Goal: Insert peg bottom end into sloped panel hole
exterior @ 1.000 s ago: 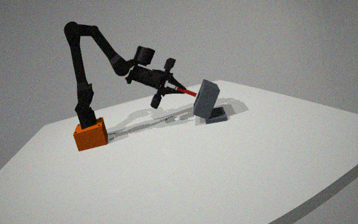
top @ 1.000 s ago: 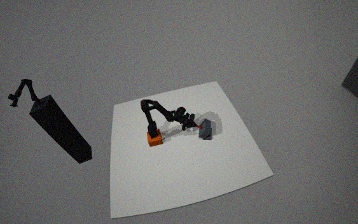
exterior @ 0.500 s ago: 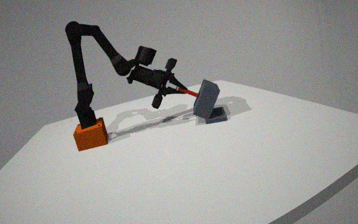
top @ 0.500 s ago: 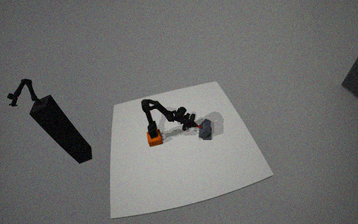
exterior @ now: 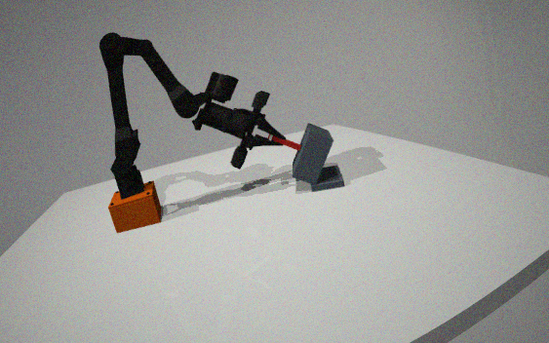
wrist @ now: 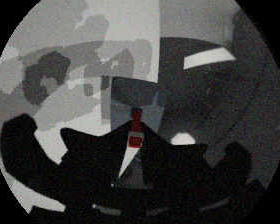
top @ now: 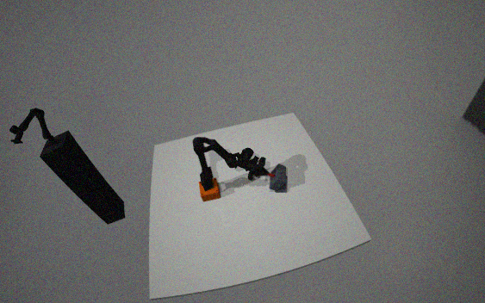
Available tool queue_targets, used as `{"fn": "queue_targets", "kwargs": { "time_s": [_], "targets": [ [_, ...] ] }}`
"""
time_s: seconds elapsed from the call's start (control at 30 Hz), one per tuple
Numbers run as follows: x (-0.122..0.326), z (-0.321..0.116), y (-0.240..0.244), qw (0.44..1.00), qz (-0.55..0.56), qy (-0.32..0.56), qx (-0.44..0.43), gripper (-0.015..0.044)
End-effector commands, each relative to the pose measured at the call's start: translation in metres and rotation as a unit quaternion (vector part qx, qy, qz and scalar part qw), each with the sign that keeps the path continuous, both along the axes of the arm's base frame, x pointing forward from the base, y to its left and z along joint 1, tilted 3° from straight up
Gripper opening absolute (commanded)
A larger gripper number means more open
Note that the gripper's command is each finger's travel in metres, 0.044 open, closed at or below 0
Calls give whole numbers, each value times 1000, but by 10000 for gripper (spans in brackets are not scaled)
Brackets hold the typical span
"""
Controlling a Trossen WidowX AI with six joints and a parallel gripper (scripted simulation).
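Note:
The red peg [top: 271, 175] [exterior: 291, 143] [wrist: 136, 119] is slim, with a pale band near its rear end. My gripper [top: 268, 173] [exterior: 283, 141] [wrist: 135, 123] is shut on it and holds it slanting down and forward. The blue-grey sloped panel [top: 278, 181] [exterior: 314, 153] [wrist: 122, 113] stands tilted in front of the fingertips. The peg's front end meets the panel's face in the exterior view. A small dark spot shows around that end in the wrist view. The hole's outline is hidden, and whether or how far the tip is inside cannot be told.
A low grey foot [exterior: 330, 183] sits on the white table [top: 232, 245] [exterior: 243, 273] behind the panel. The arm's orange base [top: 210, 190] [exterior: 136, 209] stands to the left. A black pillar [top: 83, 176] with another dark arm stands off the table at far left.

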State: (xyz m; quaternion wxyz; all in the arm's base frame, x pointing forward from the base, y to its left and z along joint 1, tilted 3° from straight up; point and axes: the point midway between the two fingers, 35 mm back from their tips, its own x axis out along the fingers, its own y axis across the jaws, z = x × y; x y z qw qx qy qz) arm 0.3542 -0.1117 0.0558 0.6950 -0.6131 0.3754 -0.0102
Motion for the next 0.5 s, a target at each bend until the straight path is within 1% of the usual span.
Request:
{"fn": "queue_targets", "kwargs": {
  "time_s": [0.0, 0.47],
  "targets": [
    [3, -1, 0, 1000, 3, -1, -1, 0],
    [7, -5, -3, 1000, 3, -1, -1, 0]
  ]
}}
